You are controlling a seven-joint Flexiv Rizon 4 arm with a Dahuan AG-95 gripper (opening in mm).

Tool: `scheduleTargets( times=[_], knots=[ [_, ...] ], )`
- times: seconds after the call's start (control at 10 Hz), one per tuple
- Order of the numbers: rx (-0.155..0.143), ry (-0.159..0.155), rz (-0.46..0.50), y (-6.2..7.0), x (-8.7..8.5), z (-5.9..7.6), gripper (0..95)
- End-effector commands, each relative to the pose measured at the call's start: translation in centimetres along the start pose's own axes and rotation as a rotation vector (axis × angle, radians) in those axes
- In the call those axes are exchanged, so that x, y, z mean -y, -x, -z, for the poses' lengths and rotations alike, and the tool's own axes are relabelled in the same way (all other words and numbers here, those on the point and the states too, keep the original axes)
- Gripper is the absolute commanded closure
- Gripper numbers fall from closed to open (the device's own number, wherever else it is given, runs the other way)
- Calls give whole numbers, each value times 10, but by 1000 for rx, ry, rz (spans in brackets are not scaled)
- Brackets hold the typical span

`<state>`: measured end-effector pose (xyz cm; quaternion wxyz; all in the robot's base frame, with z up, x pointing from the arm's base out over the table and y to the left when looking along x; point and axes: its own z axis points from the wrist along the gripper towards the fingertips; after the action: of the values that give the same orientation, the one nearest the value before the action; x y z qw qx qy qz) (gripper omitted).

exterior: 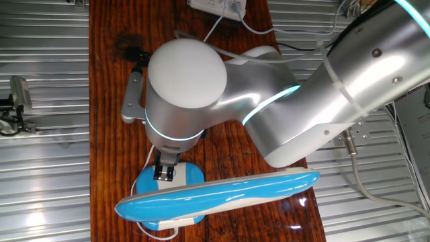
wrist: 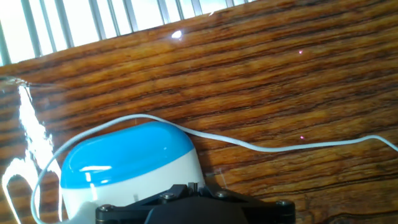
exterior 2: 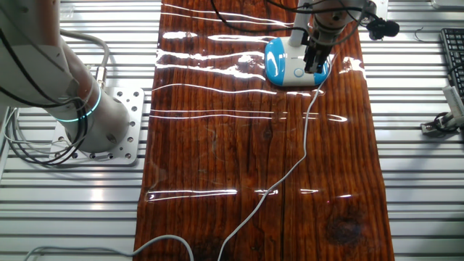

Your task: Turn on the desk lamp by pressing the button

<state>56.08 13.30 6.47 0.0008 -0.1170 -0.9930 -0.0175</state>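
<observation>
The desk lamp stands at one end of the wooden table. Its long blue and white head [exterior: 222, 193] curves over the rounded blue and white base [exterior: 189, 173]. My gripper [exterior: 164, 172] points straight down onto the base's top, fingertips together and hovering just above it. The other fixed view shows the gripper [exterior 2: 317, 64] over the base [exterior 2: 283, 64], with the thin white cord [exterior 2: 304, 138] trailing across the table. In the hand view the base [wrist: 124, 162] lies just beyond the gripper [wrist: 193, 185]. The button is visible in the other fixed view.
The lamp sits on a wooden tabletop [exterior 2: 217, 130] over a slatted metal bench. A white power strip [exterior: 218, 7] lies at the far end. A black camera [exterior 2: 382, 27] stands near the lamp. The arm's mount [exterior 2: 87, 123] is beside the table.
</observation>
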Motion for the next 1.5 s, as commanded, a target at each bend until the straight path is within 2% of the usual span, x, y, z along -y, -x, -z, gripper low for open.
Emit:
scheduleTargets(
  times=[0.1, 1.5],
  knots=[
    [-1, 1, 3, -1, 0, 1, 950],
    [-13, 7, 7, 3, 3, -16, 950]
  ],
)
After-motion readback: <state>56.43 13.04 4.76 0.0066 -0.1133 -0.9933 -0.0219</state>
